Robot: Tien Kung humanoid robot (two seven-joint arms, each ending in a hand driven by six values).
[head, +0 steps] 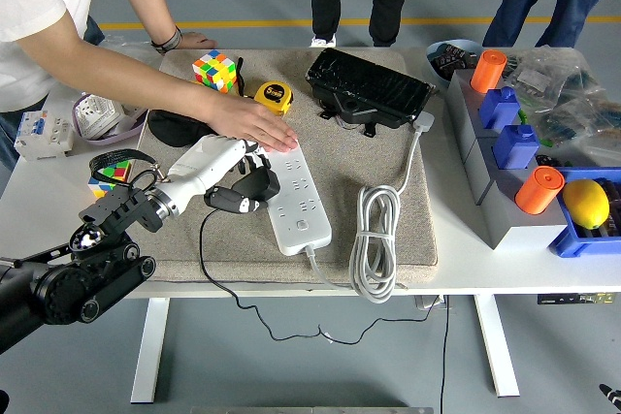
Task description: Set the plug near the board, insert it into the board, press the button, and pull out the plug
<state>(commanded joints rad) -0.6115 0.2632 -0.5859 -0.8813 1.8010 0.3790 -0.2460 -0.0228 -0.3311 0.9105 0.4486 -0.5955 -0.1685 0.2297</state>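
Your left robot hand point(236, 174) sits just beside the left edge of the white power strip point(293, 189), fingers curled around the black plug point(254, 184). The plug hangs at the strip's left edge, about midway along it, not seated as far as you can tell. The right arm is out of view except for the fingertips at the bottom right corner.

Handling, as a judgement: the plug is light, hard plastic, rigid, likely smooth enough to twist in a loose grip. Hold it by the body, not by the black cord point(209, 259) trailing off the strip's near-left side and over the bench point(456, 273) edge. The cord is limp and will drag a little. The strip itself is light and would slide on the grey mat point(388, 157); a person's hand point(254, 125) presses flat on the strip's far end, steadying it.

Hard to make out:
- The plug's prongs are hidden by the fingers; you cannot tell their orientation against the sockets.
- Which socket lies under the plug is covered.
- The strip's button appears as a small round mark near its near end point(304, 225), too small to confirm.
- The far sockets lie under the person's palm.
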